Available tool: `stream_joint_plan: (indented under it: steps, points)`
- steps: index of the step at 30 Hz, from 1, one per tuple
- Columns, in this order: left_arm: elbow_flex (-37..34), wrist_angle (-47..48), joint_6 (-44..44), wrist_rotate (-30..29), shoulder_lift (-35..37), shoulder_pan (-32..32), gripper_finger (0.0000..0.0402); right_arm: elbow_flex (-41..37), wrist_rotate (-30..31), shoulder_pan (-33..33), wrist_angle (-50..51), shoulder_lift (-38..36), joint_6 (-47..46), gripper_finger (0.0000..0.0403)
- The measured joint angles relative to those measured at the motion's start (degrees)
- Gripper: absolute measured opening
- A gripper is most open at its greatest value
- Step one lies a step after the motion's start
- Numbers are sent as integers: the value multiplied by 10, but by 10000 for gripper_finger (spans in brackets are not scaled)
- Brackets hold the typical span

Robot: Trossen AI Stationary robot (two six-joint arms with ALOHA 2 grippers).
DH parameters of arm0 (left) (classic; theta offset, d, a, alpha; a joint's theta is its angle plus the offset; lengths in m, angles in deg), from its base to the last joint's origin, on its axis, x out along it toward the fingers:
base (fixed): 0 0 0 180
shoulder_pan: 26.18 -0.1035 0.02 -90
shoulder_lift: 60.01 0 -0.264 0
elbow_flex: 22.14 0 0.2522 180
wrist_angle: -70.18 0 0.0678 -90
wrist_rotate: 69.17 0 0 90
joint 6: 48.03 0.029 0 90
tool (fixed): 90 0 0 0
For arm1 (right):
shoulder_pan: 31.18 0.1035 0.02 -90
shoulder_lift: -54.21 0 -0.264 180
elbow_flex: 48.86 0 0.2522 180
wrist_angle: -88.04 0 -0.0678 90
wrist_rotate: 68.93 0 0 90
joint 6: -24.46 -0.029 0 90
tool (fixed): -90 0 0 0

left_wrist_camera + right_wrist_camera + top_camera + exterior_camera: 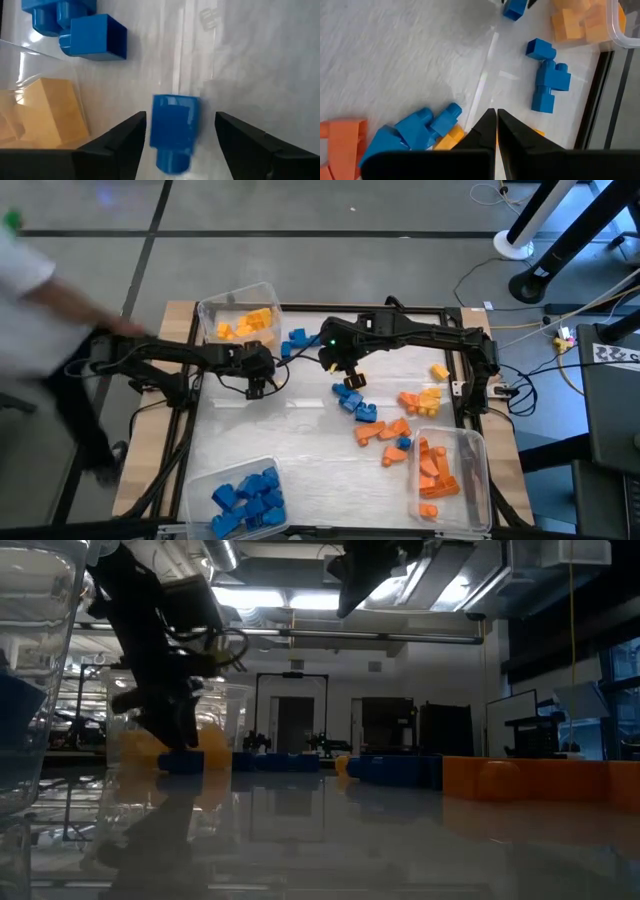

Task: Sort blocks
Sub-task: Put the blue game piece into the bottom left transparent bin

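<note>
Two things worry me from where I sit. One blue block (172, 131) lies between the fingers of my left pincer (177, 145), and the fingers stand apart from it on both sides with a visible gap, so nothing is gripped. If I lift now, I judge the block would simply stay on the table (270, 435). If I close off-centre, one finger could nudge it and spin it away, since the tabletop looks smooth and the block is light plastic.

My second worry is crowding. The left pincer (257, 370) sits just beside the clear bin of yellow blocks (240, 315), and in the left wrist view the bin's wall and a yellow block (47, 107) behind it are close to one finger. A careless swing could knock that bin. The right pincer (345, 368) hangs near the middle of the table with its fingers pressed together and holding nothing; the two arms are near enough that crossing paths could make them collide.

As for the block itself: it rests on the table, with its round stud pointing back toward the wrist. Two more blue blocks (75, 27) lie further ahead, by the bin's corner. The bin of blue blocks (245, 495) is at the near left corner, well apart from here, so a loosely held block could drop on the way.
</note>
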Motion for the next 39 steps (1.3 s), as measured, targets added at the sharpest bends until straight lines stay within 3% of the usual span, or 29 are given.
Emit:
stream_joint_plan:
  steps: [7, 14, 18, 23, 31, 39]
  points:
    - [0, -63, 14, -10, -62, -29, 233, 0, 0, 0, 1, 0, 0, 17]
    - [3, -48, -16, 7, -92, -43, 232, 0, 0, 0, 0, 0, 1, 17]
    - [2, -45, -45, 11, -81, -43, 198, 0, 0, 0, -1, 0, 1, 17]
    - [-1, -29, -63, 20, -45, -43, 117, 0, 1, 0, -1, 0, 1, 17]
    - [72, 79, -115, 71, 47, -36, 116, 0, 2, 0, -6, 0, 2, 17]
    - [163, 131, -181, 208, 168, 7, 116, 0, 2, -1, -19, 0, 2, 17]
